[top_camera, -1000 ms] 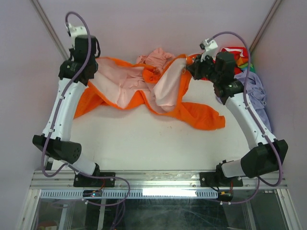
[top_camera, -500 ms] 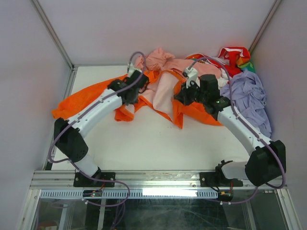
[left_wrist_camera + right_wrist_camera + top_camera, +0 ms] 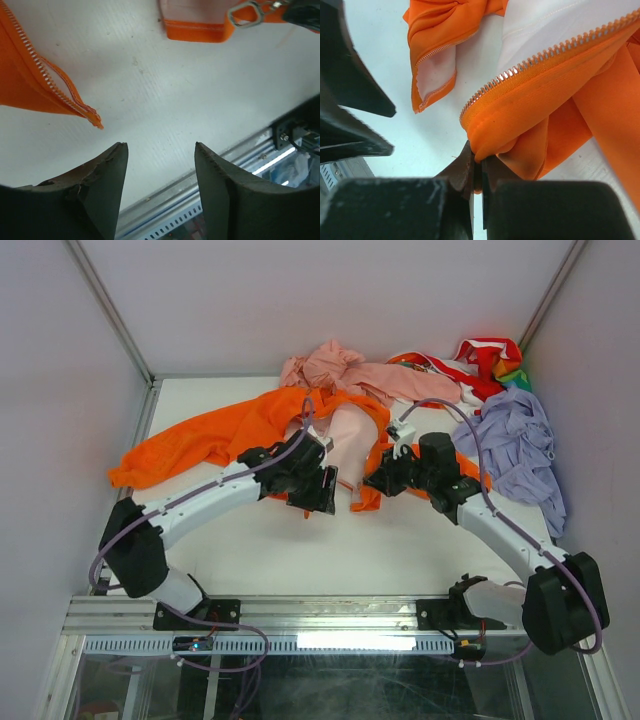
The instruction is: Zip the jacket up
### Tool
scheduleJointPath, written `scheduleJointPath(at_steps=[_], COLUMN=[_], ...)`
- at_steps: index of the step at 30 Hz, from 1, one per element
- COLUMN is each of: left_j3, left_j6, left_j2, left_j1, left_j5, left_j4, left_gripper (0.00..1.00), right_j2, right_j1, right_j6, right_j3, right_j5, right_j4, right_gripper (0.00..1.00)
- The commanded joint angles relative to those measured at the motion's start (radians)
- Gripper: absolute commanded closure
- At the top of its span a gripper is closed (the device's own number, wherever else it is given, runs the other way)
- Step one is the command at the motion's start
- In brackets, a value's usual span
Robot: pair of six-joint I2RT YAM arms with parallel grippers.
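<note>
Lying crumpled across the far half of the counter [image 3: 400, 550], the orange jacket [image 3: 230, 430] trails one sleeve toward the left edge. Its pale lining is turned up in the middle, so the front is open and nothing is zipped yet. Its two front edges come down toward the middle of the counter, a little apart from each other.

The right claw [image 3: 373, 483] is pressed together on a fold of orange cloth just under a row of zipper teeth [image 3: 545, 55]. I take it that it holds this side so the teeth stay taut and easy to reach. The left claw [image 3: 318, 490] hangs just beside it, fingers spread with nothing between them, over bare counter. The frayed bottom end of the other zipper tape [image 3: 75, 102] lies just to one side of it, untouched. Its wrist view also shows a metal pull ring [image 3: 245, 13] on the opposite hem.

My guess is that the open claw is there to take the loose end and bring it to the slider, fiddly work with cloth this limp.

Behind the jacket a pale pink garment [image 3: 335, 365] bunches at the far edge. A lilac garment [image 3: 510, 445] lies along the right edge, and a red striped piece [image 3: 488, 352] sits in the far right corner.
</note>
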Motion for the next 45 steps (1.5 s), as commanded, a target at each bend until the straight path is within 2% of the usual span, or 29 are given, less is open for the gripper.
scheduleJointPath(at_steps=[1, 8, 11, 16, 22, 31, 36, 40, 45], left_j3=[-0.052, -0.365, -0.437, -0.483, -0.462, -0.341, -0.262, -0.202, -0.176], left_j6=[-0.029, -0.038, -0.019, -0.01, -0.003, 0.014, 0.029, 0.055, 0.039], left_j2=[-0.183, -0.426, -0.427, -0.335, -0.237, -0.03, 0.07, 0.129, 0.17], left_j1=[0.053, 0.284, 0.312, 0.313, 0.312, 0.31, 0.293, 0.236, 0.183], left_j5=[0.075, 0.178, 0.198, 0.206, 0.197, 0.176, 0.118, 0.026, -0.01], left_j4=[0.095, 0.291, 0.376, 0.487, 0.591, 0.65, 0.612, 0.539, 0.521], left_gripper=[0.43, 0.38, 0.34, 0.31, 0.35, 0.54, 0.52, 0.51, 0.53], right_j2=[-0.033, -0.047, -0.044, -0.029, -0.004, 0.008, 0.011, 0.007, 0.007], right_j1=[-0.002, -0.003, -0.003, -0.003, -0.003, -0.003, -0.003, -0.003, -0.003], right_j6=[0.011, -0.008, -0.008, 0.009, 0.028, 0.036, 0.041, 0.042, 0.058], right_j3=[0.002, -0.013, -0.025, -0.041, -0.043, -0.046, -0.051, -0.056, -0.07], right_j5=[-0.02, -0.033, -0.039, -0.05, -0.068, -0.072, -0.066, -0.057, -0.064], right_j4=[0.066, 0.081, 0.1, 0.137, 0.175, 0.186, 0.189, 0.191, 0.207], right_gripper=[1.0, 1.0, 1.0, 1.0, 1.0, 1.0, 1.0, 1.0, 1.0])
